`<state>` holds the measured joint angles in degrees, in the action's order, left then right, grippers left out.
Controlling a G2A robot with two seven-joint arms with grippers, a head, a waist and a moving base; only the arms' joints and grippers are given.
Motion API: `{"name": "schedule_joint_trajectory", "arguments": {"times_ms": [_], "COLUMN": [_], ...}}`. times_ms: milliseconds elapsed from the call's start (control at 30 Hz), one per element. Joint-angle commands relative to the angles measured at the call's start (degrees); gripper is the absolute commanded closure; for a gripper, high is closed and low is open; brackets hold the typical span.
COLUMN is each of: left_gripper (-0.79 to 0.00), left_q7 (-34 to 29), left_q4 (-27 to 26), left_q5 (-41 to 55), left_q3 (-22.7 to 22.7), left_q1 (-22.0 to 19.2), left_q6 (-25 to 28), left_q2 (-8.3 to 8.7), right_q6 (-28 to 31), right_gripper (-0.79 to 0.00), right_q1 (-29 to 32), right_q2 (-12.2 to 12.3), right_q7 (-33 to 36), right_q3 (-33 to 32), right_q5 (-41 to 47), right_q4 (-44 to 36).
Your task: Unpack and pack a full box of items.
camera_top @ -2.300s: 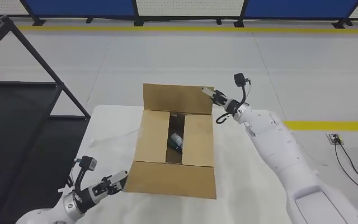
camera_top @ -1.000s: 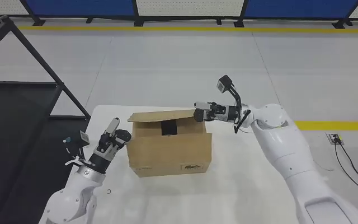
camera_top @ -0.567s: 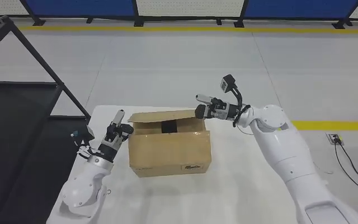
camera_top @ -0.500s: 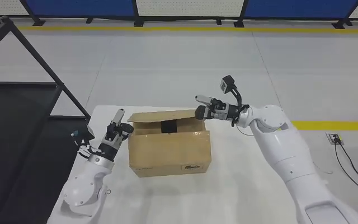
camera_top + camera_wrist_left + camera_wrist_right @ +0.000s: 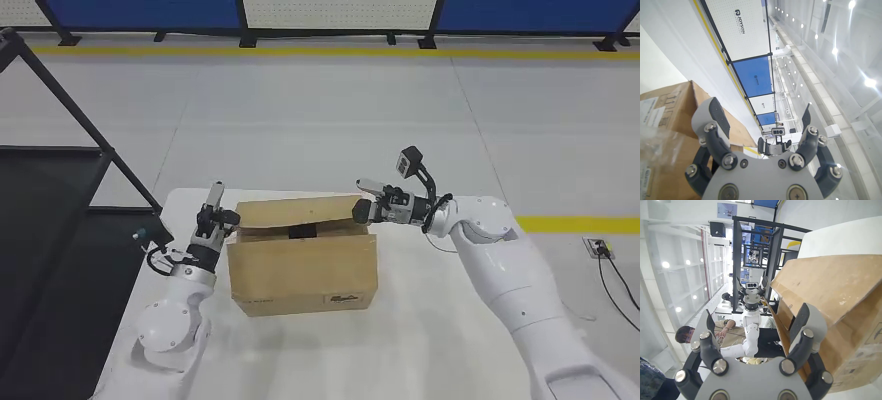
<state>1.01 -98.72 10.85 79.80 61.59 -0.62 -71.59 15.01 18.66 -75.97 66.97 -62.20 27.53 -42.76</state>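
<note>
- The cardboard box sits on the white table, between both grippers.
- The left gripper stands just beside its corner.
- The right gripper touches its top flap.

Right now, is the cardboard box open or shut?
Nearly shut: the cardboard box has its top flap folded over, but a dark gap shows beneath it.

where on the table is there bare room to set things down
Bare table lies between the cardboard box and the near edge, with a wider patch on the box's right-arm side. It is crowded at the box's top corners, where the left tool and right tool sit.
</note>
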Motion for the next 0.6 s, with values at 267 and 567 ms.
{"name": "schedule_joint_trajectory", "arguments": {"times_ms": [267,567], "left_gripper": [-0.785,-0.785], "left_q7": [-21.1,-25.2], "left_q4": [-14.3,-7.8], "left_q5": [8.5,3.4], "left_q3": [8.7,7.0], "left_q1": [9.6,6.1], "left_q6": [-0.7,-8.6], "left_q2": [1.56,2.15], "right_q6": [-1.0,2.2], "right_gripper": [-0.785,-0.785], "right_q1": [0.5,2.3], "right_q2": [0.3,0.5], "right_q7": [0.0,9.6], "right_q3": [-0.2,-1.1], "right_q5": [-0.5,5.1], "right_q4": [-1.1,-5.5]}}
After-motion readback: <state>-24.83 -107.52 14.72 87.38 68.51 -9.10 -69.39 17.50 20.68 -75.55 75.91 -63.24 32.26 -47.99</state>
